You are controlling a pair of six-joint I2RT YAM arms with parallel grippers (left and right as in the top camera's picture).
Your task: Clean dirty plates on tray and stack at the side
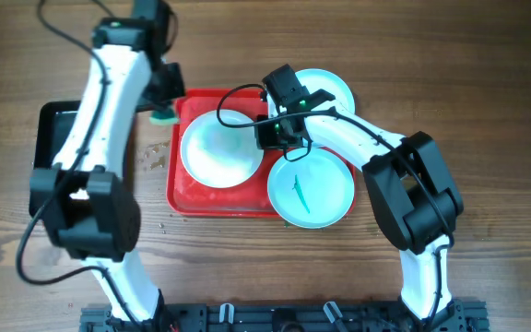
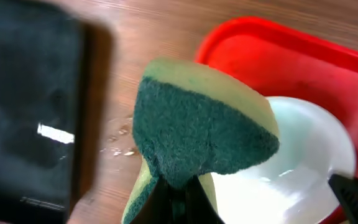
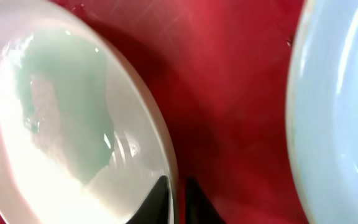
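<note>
Sponge [image 2: 197, 130] is sitting pinched in the left gripper [image 2: 178, 198], hovering beside the red tray [image 2: 272, 56]. Right gripper [image 3: 176, 199] is pinching the rim of the white plate [image 3: 61, 124] lying in the red tray; it is looking rigid, light, wet and likely slippery, so the rim is needing a firm bite.

Mid-surface taken by red tray [image 1: 192, 199], right hand [image 1: 262, 138] pinching white plate [image 1: 215, 152] rim, hemmed between far aqua plate [image 1: 336, 88] and near aqua plate [image 1: 319, 195], left hand [image 2: 179, 196] with sponge [image 2: 204, 118] over tray's far-left corner, black tray [image 1: 49, 138] at left edge, right edge open.
</note>
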